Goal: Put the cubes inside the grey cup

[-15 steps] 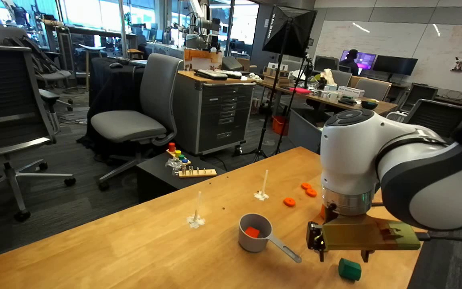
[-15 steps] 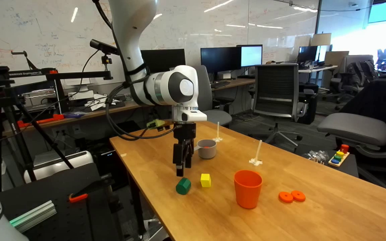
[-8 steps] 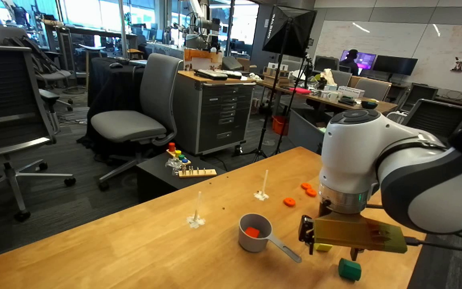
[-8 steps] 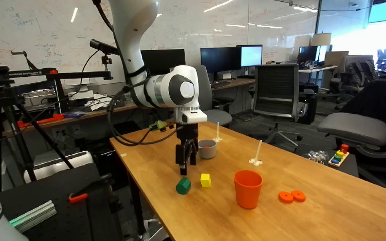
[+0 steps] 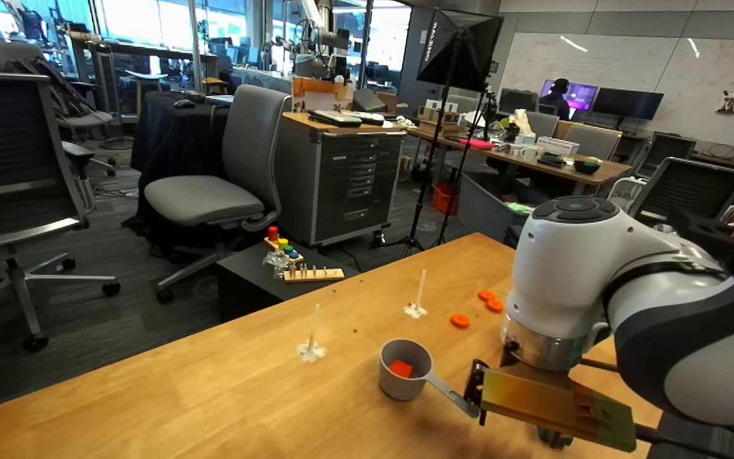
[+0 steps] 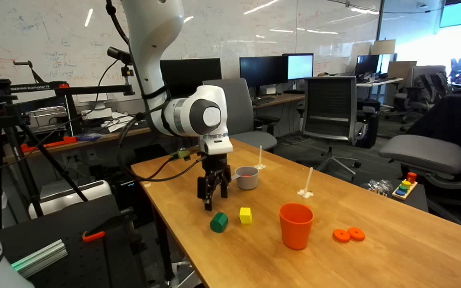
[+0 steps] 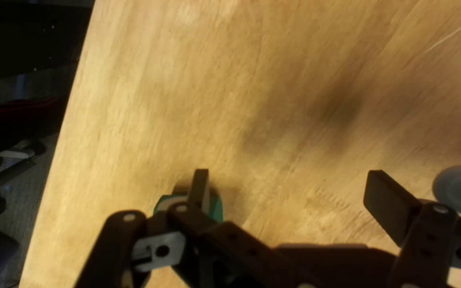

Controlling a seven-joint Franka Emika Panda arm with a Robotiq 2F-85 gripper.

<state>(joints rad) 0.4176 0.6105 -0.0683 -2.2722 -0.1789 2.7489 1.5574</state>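
The grey cup [image 5: 397,389] stands upright on the table with a red cube [image 5: 400,368] inside; the cup [image 6: 247,183] also shows beyond my gripper. A yellow cube [image 6: 245,215] and a green block [image 6: 219,222] lie on the table in front of my gripper [image 6: 216,202]. My gripper [image 5: 518,432] is open and empty, tilted, close above the table by the cup's handle [image 5: 453,398]. In the wrist view my jaws [image 7: 288,176] are wide apart over bare wood. The left finger partly covers the green block [image 7: 217,210]; the handle's end [image 7: 460,191] is by the right finger. The yellow cube is hidden there.
An orange-red cup [image 6: 296,228] stands near the yellow cube. Orange discs [image 6: 341,235] [image 5: 459,320] lie on the table. Two thin upright pegs [image 5: 313,328] [image 5: 420,293] are taped down. The table edge [image 7: 60,132] runs along the left of the wrist view.
My gripper has moved left in both exterior views, lower and more tilted, toward the cup's handle end. It now hides the yellow cube in an exterior view. The cup and blocks have not moved.
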